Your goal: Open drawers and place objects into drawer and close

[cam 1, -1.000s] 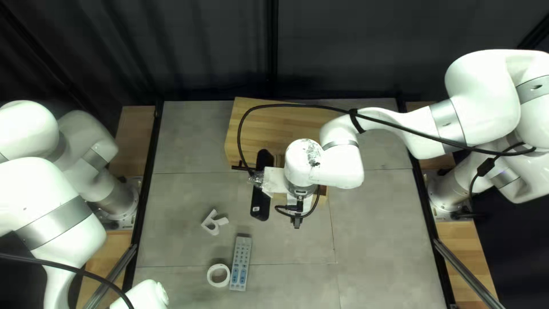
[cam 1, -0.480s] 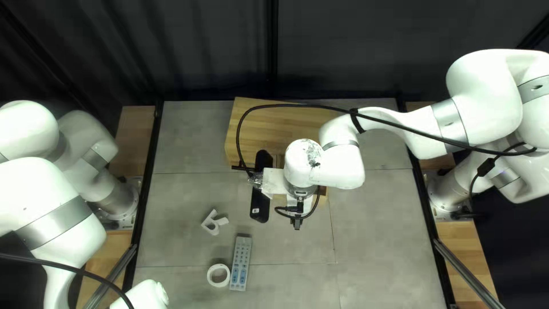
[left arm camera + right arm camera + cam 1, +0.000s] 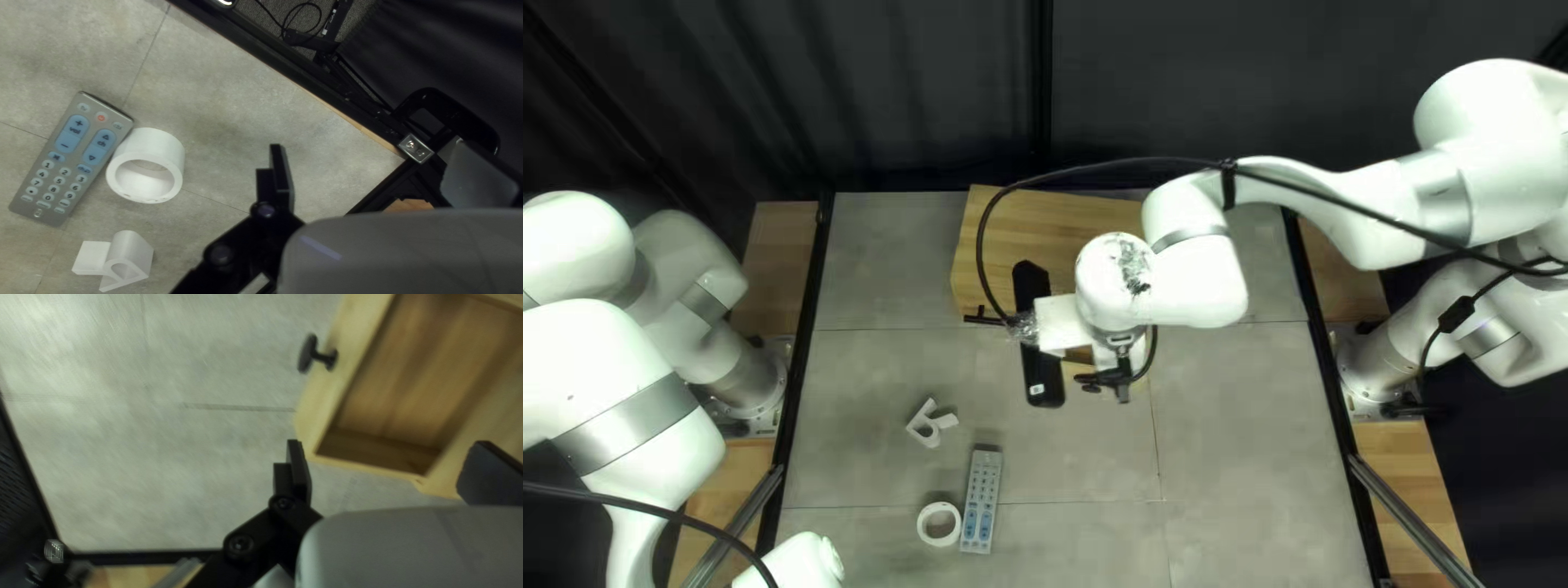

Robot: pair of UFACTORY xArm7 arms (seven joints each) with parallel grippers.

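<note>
Pale wooden drawer [image 3: 339, 384], pulled out with its black knob [image 3: 308, 355] toward you: the opening looks done, so your step in hand is likely to clear the right arm and start loading. Your right claw [image 3: 392, 471] is released, fingers well apart with nothing between them. One finger overlaps the woodwork in its wrist view; you can't tell whether it touches, so lift straight up before you swing sideways, or you may nudge the drawer or catch its wall. Keep the looping cable [image 3: 1165, 161] from snagging on the cabinet [image 3: 1013, 223] as you go.

Your left claw [image 3: 378, 171] is released too, and empty. The things to load lie on the worktop [image 3: 1241, 457]: the white ring [image 3: 146, 163], close beside the grey remote [image 3: 65, 163], and the white bracket [image 3: 122, 258], a little apart from both. Take the bracket or ring first. For the ring, turn the claw so that neither finger drops onto the remote. Grip the remote across its narrow width, near the middle, so it won't tip. Carry each piece above the drawer's walls, lower it well inside, and lay it flat; anything standing proud could jam the closing.
</note>
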